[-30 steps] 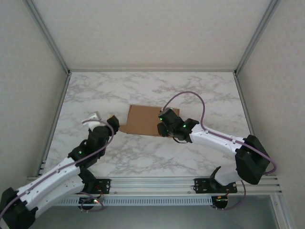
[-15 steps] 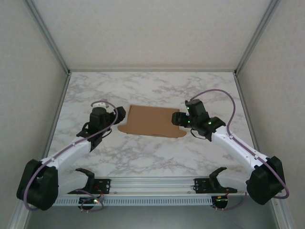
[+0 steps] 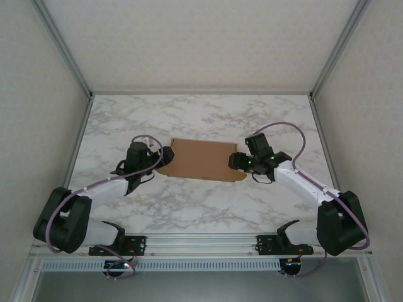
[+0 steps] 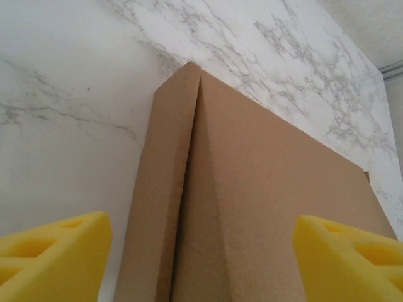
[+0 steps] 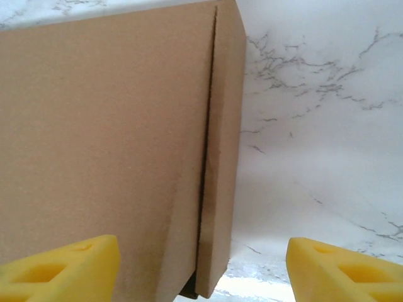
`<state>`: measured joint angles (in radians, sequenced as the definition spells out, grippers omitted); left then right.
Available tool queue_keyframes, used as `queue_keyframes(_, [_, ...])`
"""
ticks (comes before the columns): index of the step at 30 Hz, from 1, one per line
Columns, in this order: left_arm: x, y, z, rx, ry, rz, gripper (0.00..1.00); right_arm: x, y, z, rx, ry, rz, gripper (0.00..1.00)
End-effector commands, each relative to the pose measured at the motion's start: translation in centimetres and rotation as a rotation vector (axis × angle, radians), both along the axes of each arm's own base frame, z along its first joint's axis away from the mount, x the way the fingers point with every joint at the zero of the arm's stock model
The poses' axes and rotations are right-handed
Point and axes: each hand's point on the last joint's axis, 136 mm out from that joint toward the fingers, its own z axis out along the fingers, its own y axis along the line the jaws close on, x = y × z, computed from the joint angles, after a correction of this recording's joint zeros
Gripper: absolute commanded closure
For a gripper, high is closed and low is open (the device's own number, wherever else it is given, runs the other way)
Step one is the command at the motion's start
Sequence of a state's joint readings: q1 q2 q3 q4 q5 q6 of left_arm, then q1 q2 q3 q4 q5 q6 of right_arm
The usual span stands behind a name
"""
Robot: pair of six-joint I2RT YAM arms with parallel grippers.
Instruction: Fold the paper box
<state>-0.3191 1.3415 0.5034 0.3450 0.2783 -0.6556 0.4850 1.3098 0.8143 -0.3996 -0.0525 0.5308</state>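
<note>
A: Entry one, top view: lighting?
B: Bright, even, diffuse. Faint soft shadows on the table (image 3: 208, 113) beneath the arms; the bottom strip of the frame is dimmer.
A: Entry two, wrist views?
B: Yellow fingertips (image 4: 50, 251) at the lower corners are soft, out of focus. Paper box (image 5: 101, 126) is sharp, with a dark shadow line along its crease. Pale glare on the marble, lower centre, right view.

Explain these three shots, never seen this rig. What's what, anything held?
Two robot arms, left and right, are bolted at the near edge of a marble table. The wide picture comes from a fixed camera above and behind them; the other two from cameras on each wrist, the yellow pads being that arm's own fingers. A flat brown paper box lies between the arms. The left end effector and right end effector sit open at its two ends; nothing is held.
</note>
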Motion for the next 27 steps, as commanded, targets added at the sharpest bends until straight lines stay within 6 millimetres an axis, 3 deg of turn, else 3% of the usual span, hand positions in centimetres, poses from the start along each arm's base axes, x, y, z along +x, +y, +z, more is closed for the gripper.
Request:
queue_keyframes(1, [-0.3, -0.6, -0.9, -0.019, 0.017, -0.017, 0.26, 0.3, -0.7, -1.4, -0.039, 0.016, -0.009, 0.31])
queue_keyframes(9, [-0.8, -1.0, -2.3, 0.011, 0.046, -0.021, 0.27, 0.3, -0.5, -4.0, -0.05, 0.072, -0.003, 0.4])
queue_keyframes(18, [-2.0, -1.4, -6.1, 0.053, 0.152, -0.022, 0.35, -0.6, -0.6, -6.9, -0.066, 0.15, -0.009, 0.6])
queue_keyframes(27, [-3.8, -1.1, -10.2, 0.041, 0.26, -0.006, 0.64, -1.3, -1.0, -8.4, -0.094, 0.198, -0.009, 0.77])
